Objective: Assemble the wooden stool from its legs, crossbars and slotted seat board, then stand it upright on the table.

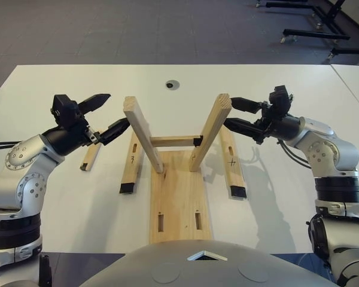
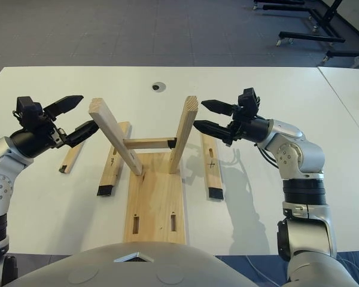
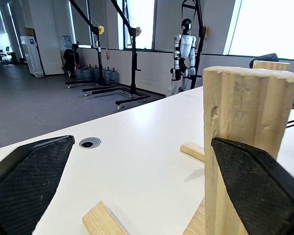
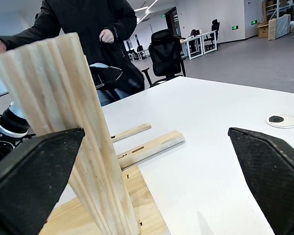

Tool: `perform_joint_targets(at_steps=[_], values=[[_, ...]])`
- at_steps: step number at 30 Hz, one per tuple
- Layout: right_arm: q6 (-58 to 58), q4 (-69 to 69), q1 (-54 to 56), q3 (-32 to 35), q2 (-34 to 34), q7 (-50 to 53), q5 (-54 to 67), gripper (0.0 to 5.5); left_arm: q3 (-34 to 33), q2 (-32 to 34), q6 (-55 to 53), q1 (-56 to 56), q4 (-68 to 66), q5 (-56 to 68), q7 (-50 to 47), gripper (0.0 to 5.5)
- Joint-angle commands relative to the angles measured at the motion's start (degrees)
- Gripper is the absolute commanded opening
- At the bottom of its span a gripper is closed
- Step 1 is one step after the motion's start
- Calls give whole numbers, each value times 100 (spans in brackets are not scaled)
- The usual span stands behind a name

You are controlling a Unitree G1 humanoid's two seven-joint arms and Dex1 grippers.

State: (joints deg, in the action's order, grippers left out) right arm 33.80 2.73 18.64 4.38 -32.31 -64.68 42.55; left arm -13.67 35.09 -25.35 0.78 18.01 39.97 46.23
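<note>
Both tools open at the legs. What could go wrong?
1. Standing left leg and right leg lean apart, joined by one crossbar; open left tool and right tool grip neither, so a nudge could tip them off the seat board.
2. Spare leg beside the board could get swept.

The white table point(image 1: 275, 89) carries a seat board point(image 1: 179, 203), two loose legs point(image 1: 130, 164), a crossbar point(image 1: 90, 156).

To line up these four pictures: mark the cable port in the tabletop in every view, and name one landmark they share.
Left eye view: cable port far back on the table, behind the gap between the upright legs.
Right eye view: cable port, same spot.
Left wrist view: cable port just beyond the left gripper's finger pad.
Right wrist view: cable port just beyond the right gripper's finger pad.
Shared landmark: the upright legs.
</note>
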Motion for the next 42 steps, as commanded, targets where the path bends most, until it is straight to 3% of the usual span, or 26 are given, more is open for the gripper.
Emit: perform_joint_targets(at_steps=[1,11,20,33,38,42], values=[[105,-303,151,-22,329,-64,293,540,113,-100,54,55,-37,147,320,514],[72,-122,345,233,410,-42,252,540,117,-147,214,198,6,84,320,514],[-98,16,41,75,-95,63,-525,540,-79,-17,194,318,18,138,357,514],[-96,-103,-266,551,-567,47,-544,540,-542,101,240,47,-203,189,439,514],[231,-540,-760,607,-1034,-415,-270,540,-859,203,-194,-225,224,982,758,514],[437,-1085,-999,265,-1070,-546,-219,540,-638,421,-677,-313,551,1454,1077,514]])
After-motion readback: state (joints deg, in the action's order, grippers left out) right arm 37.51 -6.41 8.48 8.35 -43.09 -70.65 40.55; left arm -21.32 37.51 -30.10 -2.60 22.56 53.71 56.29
